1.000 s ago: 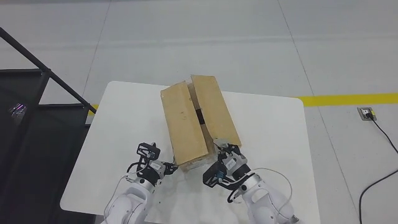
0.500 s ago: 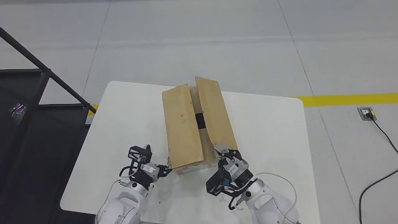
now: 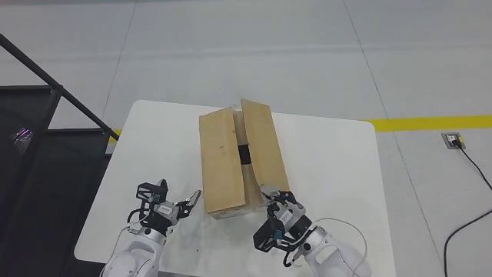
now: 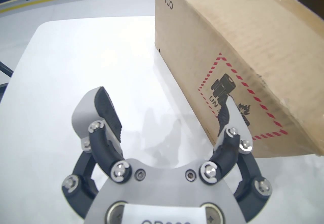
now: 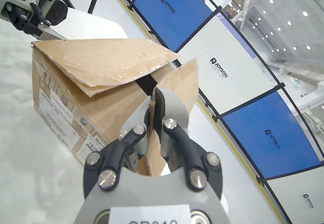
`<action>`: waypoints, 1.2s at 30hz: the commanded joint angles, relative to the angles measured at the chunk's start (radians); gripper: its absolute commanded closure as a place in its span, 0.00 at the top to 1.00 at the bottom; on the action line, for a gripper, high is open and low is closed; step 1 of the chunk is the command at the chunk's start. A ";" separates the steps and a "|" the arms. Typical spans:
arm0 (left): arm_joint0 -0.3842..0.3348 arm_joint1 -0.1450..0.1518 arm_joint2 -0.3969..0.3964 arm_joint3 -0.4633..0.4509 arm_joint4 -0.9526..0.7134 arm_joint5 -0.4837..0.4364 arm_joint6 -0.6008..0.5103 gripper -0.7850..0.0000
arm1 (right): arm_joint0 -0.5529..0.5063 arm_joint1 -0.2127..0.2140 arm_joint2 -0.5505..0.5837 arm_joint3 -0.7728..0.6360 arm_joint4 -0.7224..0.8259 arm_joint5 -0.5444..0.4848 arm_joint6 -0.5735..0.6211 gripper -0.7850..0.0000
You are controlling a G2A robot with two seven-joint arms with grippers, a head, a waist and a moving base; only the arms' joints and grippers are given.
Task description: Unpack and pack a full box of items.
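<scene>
Top view, w/ both wrist views. We see the cardboard box (image 3: 231, 161) standing lengthwise at the middle of the white table (image 3: 330, 161), its short end toward the arms.

- Right flap (image 5: 182, 88): raised on edge, its near corner pinched between the closed fingers of the right gripper (image 5: 153, 100).
- Left flap (image 5: 106, 62): tilted low over the opening. A narrow dark gap shows betw. the two flaps; we cannot tell the contents.
- Left gripper (image 4: 164, 95): jaws spread wide and holding nothing, low over the table just beside the box's left wall, near its front corner. One finger (image 4: 229, 113) is close to that wall; contact cannot be told.
- Surface: bare white top around the box.
- Room: pale grey floor w/ a yellow line (image 3: 430, 123), a floor socket (image 3: 453, 140) and black cable (image 3: 469, 215) on the right, a black frame (image 3: 46, 92) on the left, and blue and white perforated panels (image 5: 177, 7) behind.
</scene>
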State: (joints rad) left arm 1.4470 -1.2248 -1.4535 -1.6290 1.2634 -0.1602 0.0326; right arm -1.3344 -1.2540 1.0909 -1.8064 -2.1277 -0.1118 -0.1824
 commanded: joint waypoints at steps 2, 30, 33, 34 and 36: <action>0.002 0.001 -0.008 -0.004 0.000 -0.008 -0.002 1.00 | -0.008 0.002 0.003 -0.011 -0.006 -0.013 -0.012 0.00; 0.061 0.016 0.022 -0.081 0.120 -0.160 0.002 1.00 | -0.139 0.036 0.124 -0.176 0.105 -0.149 -0.216 1.00; 0.055 0.016 0.044 -0.092 0.136 -0.178 -0.001 1.00 | -0.149 0.039 0.147 -0.176 0.154 -0.158 -0.242 1.00; 0.053 0.016 0.051 -0.096 0.142 -0.182 -0.002 1.00 | -0.152 0.040 0.151 -0.176 0.174 -0.163 -0.248 1.00; 0.049 0.015 0.067 -0.101 0.146 -0.192 -0.003 1.00 | -0.154 0.041 0.159 -0.174 0.211 -0.183 -0.260 1.00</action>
State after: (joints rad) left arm 1.4983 -1.2093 -1.3963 -1.7277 1.4075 -0.3468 0.0304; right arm -1.4879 -1.2140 1.2454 -1.9816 -1.9399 -0.2820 -0.4365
